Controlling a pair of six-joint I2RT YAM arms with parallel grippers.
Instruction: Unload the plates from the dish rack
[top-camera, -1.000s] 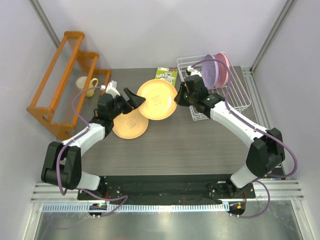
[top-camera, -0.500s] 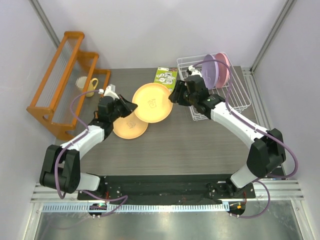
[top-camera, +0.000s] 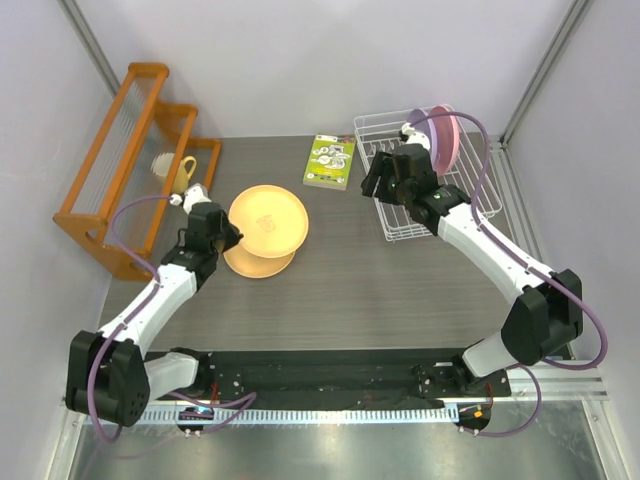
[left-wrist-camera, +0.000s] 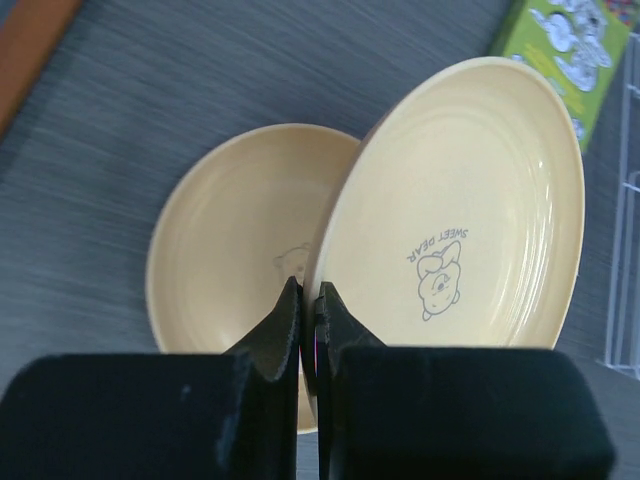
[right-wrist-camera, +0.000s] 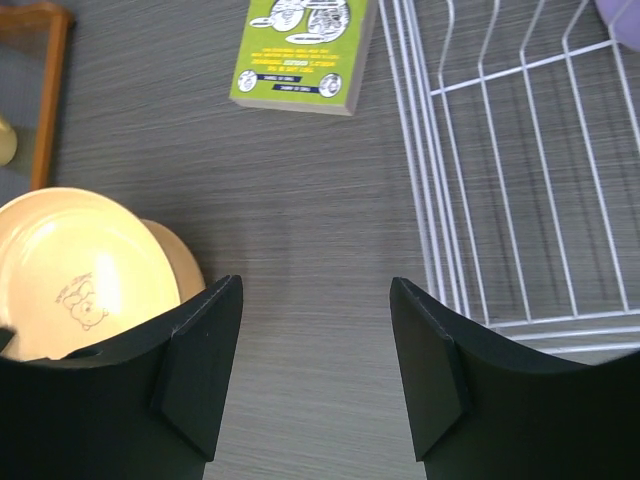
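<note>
1. The left jaws are pinching the near rim of an orange-yellow plate (left-wrist-camera: 460, 200) (a small bear is printed on its face) and hold it tilted.
2. It hangs partly over a second orange-yellow plate (left-wrist-camera: 225, 240), which lies flat on the bench (top-camera: 380, 290) at the left side. Whether the two plates touch cannot be told.
3. The right jaws are spread wide with nothing between them. Their fingers (right-wrist-camera: 205, 370) are above bare bench, just left of the dish rack (right-wrist-camera: 520, 150).
4. A pink plate (top-camera: 447, 145) stands on edge at the far end of the dish rack. A lilac sliver (right-wrist-camera: 622, 12) shows in the top corner of the right wrist view.
5. A green-white booklet (top-camera: 330, 162) lies flat just beside the dish rack's far-left corner. An orange wooden rack (top-camera: 120, 150) stands at the far left, well apart.
</note>
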